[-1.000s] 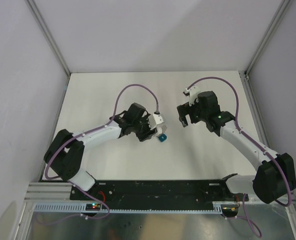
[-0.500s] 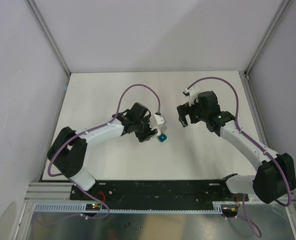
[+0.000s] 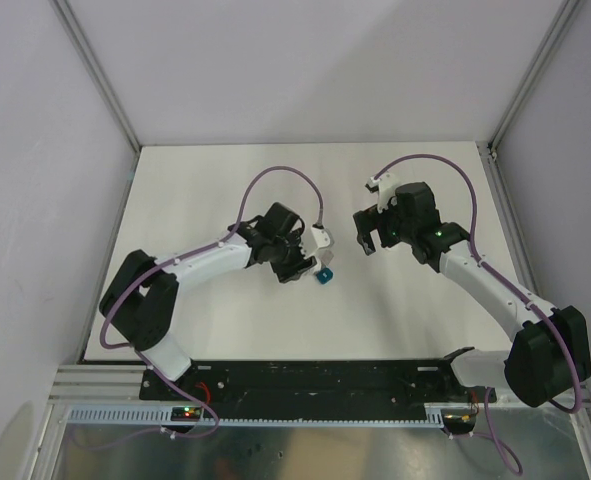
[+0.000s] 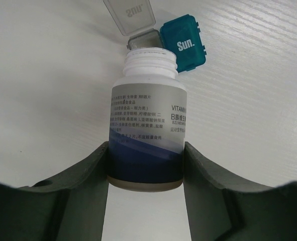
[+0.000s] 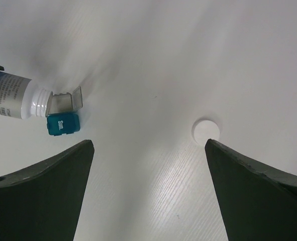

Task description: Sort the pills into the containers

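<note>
My left gripper (image 4: 145,170) is shut on a white pill bottle (image 4: 145,130) with a blue-grey label and no cap. The bottle is tipped, with its mouth at the grey compartment (image 4: 144,41), whose clear lid (image 4: 129,15) stands open. The joined teal compartment (image 4: 184,42), marked "Sun.", is closed. In the top view the bottle (image 3: 318,240) and teal compartment (image 3: 324,278) lie at the left gripper (image 3: 300,262). My right gripper (image 3: 368,235) is open and empty, off to the right above the table. No loose pills show.
A round white bottle cap (image 5: 206,130) lies on the white table (image 3: 225,330), near my right gripper's right finger in the right wrist view. The bottle (image 5: 15,98) and containers (image 5: 62,124) show at that view's left. Grey walls enclose the table.
My left gripper has stayed nearly still with the bottle, keeping its mouth at the containers. The right arm has not moved.
</note>
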Controlling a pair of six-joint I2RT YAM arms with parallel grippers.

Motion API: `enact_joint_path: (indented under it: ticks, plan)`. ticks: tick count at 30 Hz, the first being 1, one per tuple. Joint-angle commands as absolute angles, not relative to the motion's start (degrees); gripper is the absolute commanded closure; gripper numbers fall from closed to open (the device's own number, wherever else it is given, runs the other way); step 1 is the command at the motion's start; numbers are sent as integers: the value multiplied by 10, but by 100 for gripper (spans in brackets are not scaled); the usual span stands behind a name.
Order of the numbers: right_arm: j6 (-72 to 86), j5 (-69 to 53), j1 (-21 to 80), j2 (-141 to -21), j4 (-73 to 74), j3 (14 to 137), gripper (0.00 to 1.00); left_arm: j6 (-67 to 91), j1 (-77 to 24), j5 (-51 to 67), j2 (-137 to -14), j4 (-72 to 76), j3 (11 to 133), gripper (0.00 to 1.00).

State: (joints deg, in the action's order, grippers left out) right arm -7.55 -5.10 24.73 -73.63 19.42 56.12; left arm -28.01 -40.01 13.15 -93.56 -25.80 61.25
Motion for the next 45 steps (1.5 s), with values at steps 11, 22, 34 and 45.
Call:
enact_joint_path:
  ticks: [11, 22, 34, 45]
  plan:
    - [-74, -61, 243, -735, 189, 562, 1, -293, -406, 121, -944, -273, 648, 100]
    - [-74, -63, 242, -737, 188, 562, 0, -299, -409, 119, -949, -286, 660, 100]
    - [-74, -65, 242, -737, 189, 562, 1, -313, -413, 105, -964, -316, 683, 100]
    - [-74, -67, 240, -736, 190, 562, 1, -320, -416, 100, -978, -335, 703, 100]
